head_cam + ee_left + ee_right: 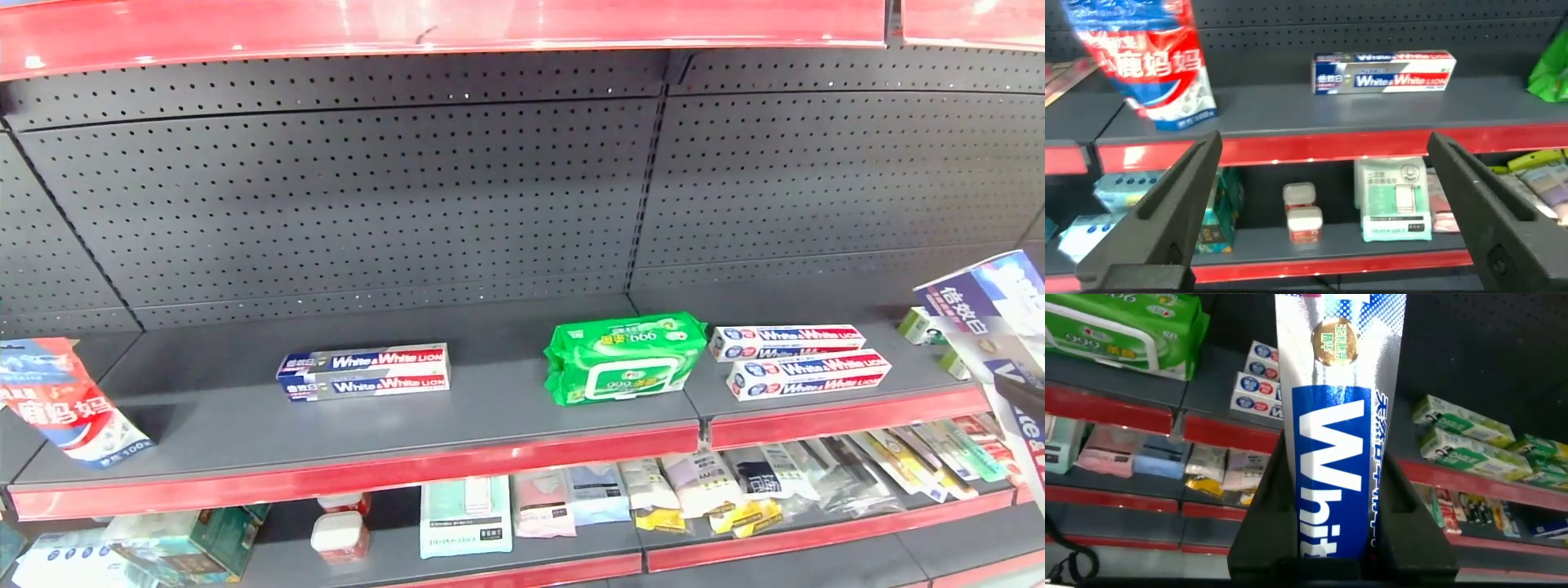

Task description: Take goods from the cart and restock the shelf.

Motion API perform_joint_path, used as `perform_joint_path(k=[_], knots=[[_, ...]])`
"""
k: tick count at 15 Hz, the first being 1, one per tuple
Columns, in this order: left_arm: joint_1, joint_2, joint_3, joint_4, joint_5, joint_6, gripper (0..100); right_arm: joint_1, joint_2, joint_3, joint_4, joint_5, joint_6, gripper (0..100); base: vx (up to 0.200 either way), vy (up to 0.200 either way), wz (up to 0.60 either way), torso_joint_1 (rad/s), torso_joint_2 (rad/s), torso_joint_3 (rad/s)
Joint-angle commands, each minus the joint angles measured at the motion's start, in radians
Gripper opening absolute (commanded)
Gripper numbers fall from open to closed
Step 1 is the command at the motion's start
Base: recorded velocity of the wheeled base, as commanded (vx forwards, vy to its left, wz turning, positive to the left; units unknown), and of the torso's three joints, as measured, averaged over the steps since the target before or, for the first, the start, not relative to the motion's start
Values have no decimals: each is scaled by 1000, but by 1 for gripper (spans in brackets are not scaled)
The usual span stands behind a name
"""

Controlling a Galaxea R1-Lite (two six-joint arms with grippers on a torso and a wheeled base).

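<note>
So the long glossy cardboard toothpaste box (1339,416), white and silver with a blue band and big white lettering, is held on end and leaning a bit in the right gripper (1337,486). Its black fingers (1261,514) are pinched on both sides of the box, out by the right end of the dark grey metal shelf (490,408). Left to right on that deck: a floppy blue-and-red plastic pouch (69,404) standing, a wide bare stretch, two stacked toothpaste boxes (364,371), a gap, a soft green wipes pack (624,357), then two more flat boxes (800,362) just beside it. There's a red front strip (367,474), a perforated back panel (367,188), and plenty of bare deck behind everything. The left gripper (1324,140) hangs in front of the shelf, spread wide, empty.
</note>
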Motion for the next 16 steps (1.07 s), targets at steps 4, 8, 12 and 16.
perform_joint_path(k=[4,8,12,16], knots=[[1,1,0,0,0,-1,100,0,1,2,-2,2,9,0,0,0,0,0,0,0],[0,1,0,0,-1,3,100,8,-11,-3,-11,119,129,0,0,0,0,0,0,0],[0,6,0,0,-6,46,100,25,-39,-21,-36,260,180,0,0,0,0,0,0,0],[4,3,0,-4,-15,65,100,19,-45,0,-34,258,269,0,0,0,0,0,0,0]])
